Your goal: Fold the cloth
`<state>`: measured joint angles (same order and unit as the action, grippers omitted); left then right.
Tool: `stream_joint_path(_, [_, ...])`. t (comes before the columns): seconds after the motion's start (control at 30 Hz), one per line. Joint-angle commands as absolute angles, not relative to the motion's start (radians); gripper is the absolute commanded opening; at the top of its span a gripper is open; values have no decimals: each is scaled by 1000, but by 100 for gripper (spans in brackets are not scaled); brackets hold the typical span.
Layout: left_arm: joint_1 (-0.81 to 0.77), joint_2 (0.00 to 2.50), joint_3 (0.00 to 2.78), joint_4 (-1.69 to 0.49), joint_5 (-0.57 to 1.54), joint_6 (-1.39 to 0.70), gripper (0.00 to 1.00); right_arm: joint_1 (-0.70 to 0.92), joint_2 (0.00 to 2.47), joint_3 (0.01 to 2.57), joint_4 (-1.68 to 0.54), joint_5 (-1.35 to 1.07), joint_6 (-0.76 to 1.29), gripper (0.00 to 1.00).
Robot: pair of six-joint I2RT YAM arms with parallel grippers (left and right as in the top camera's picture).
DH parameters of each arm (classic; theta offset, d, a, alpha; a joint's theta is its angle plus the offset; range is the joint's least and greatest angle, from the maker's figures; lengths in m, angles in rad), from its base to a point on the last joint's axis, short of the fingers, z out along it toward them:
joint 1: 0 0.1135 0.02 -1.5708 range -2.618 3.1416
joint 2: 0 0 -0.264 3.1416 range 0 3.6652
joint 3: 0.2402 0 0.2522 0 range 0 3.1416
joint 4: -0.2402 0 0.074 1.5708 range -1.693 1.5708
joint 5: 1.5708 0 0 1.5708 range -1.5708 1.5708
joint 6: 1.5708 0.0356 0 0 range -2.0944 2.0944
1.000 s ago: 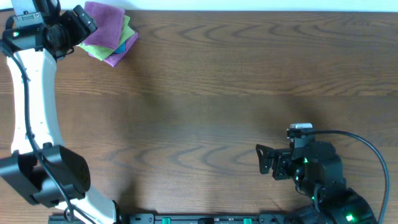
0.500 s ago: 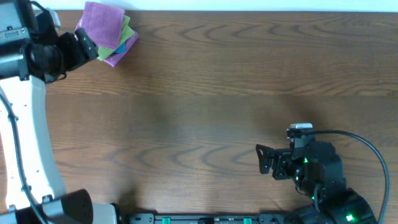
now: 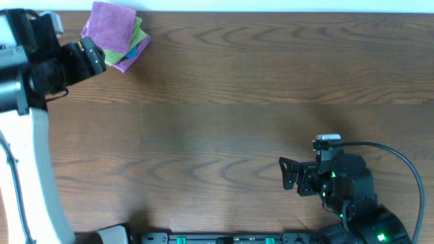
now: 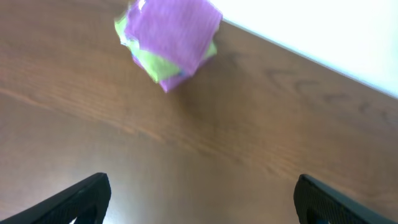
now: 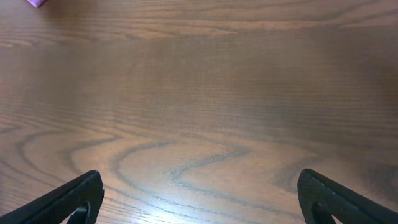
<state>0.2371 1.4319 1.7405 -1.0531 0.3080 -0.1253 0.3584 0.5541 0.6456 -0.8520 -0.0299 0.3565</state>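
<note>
The cloth (image 3: 110,26), a lilac square, lies at the far left corner of the desk (image 3: 237,102), close to the desk's back edge. It sits on top of a small stack. A lime-green cloth (image 3: 138,30) sticks out from under its right side, a sliver of blue cloth (image 3: 133,51) shows lower down, and a further purple layer (image 3: 126,64) peeks out at the bottom of the stack. In the left wrist view the stack looks slightly blurred, with the lilac piece uppermost and green showing beneath it. The left fingers (image 4: 84,199) are spread wide apart and hold nothing. They are high above the desk and point toward the stack. The white left arm (image 3: 34,156) runs down the left edge of the overhead view. The right fingers (image 5: 74,199) are also spread fully and are empty, with only wood grain visible between them. They sit low at the near right of the desk, well apart from the cloth, and face left. A black cable (image 3: 393,152) loops over the right arm.
</note>
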Motion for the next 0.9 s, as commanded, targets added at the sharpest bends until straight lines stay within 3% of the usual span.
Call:
stream_joint_path(0.0, [232, 1336, 1637, -1000, 304, -108, 95, 353, 550, 642, -854, -33, 370, 99])
stream_joint_path(0.5, [204, 778, 910, -573, 299, -102, 95, 353, 550, 642, -854, -33, 370, 99])
stream_joint_path(0.87, [134, 410, 582, -515, 144, -100, 95, 353, 550, 642, -854, -33, 370, 99])
